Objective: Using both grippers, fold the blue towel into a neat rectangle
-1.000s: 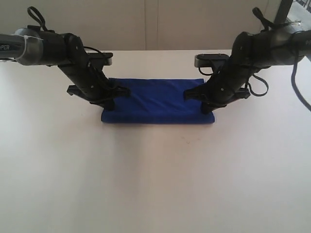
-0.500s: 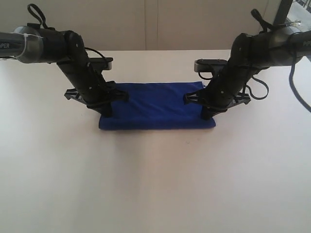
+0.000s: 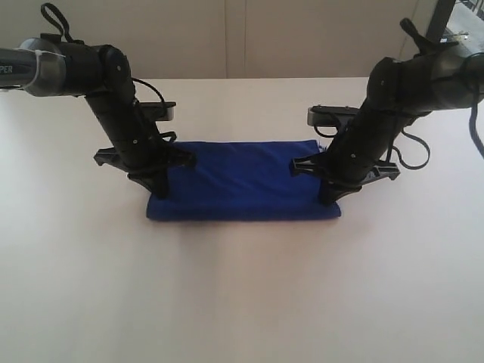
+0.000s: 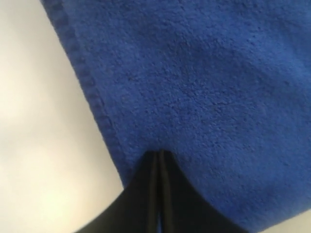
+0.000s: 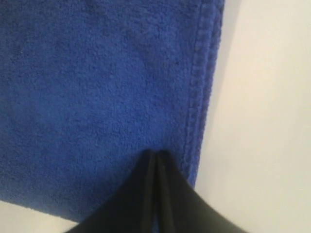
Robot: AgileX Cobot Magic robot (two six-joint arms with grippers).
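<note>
Your left gripper and right gripper sit clenched, tips on the towel, which looks soft, limp and light, so pinch its hemmed corners.

table: white, matte | wall: pale beige, vertical seam | light: soft, even

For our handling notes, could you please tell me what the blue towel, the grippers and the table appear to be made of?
The blue towel: soft matte terry or microfibre, going by its nubby pile and stitched hem. The left gripper and right gripper: smooth black, probably plastic or coated metal. The table: pale, smooth, perhaps laminate.
</note>
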